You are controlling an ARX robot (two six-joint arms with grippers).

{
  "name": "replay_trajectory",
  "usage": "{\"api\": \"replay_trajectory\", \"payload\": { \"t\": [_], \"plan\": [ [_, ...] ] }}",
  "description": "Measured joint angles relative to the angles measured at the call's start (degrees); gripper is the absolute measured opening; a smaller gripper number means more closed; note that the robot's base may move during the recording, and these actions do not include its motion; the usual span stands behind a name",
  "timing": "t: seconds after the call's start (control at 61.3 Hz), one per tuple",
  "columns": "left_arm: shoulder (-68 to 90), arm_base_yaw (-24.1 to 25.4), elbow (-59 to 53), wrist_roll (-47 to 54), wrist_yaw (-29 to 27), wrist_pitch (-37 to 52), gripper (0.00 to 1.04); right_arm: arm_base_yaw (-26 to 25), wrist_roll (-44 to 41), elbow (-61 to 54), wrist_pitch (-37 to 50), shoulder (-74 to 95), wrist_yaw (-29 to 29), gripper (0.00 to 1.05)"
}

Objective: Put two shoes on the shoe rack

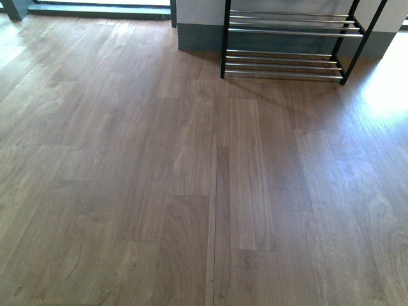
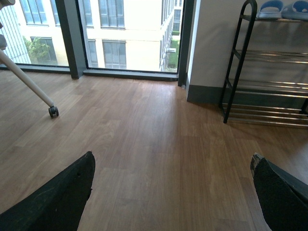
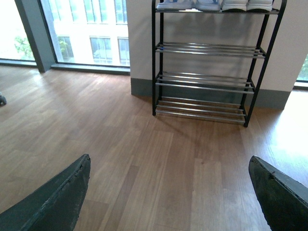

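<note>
The shoe rack (image 3: 207, 77), a black frame with silver bars, stands against the wall; its lower tiers (image 1: 287, 64) show in the front view and its left side (image 2: 240, 62) in the left wrist view. On its top tier two white-soled shoes (image 3: 234, 5) (image 3: 260, 5) stand side by side, their uppers cut off by the picture's edge. My left gripper (image 2: 172, 158) is open over bare floor, well short of the rack. My right gripper (image 3: 169, 160) is open too, facing the rack with nothing between its fingers. Neither arm shows in the front view.
Light blue footwear (image 2: 272, 7) (image 3: 168, 5) fills the rest of the top tier. The floor is wood plank (image 1: 191, 191). Tall windows with a dark post (image 2: 70, 38) line the far wall. A white leg on a castor (image 2: 53, 111) stands at the left.
</note>
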Motion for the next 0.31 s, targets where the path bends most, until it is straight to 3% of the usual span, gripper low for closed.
{"api": "replay_trajectory", "payload": {
  "t": [0.31],
  "plan": [
    [0.00,0.00,0.00,0.00,0.00,0.00,0.95,0.00,0.00,0.00,0.00,0.00,0.00,0.95]
  ]
}}
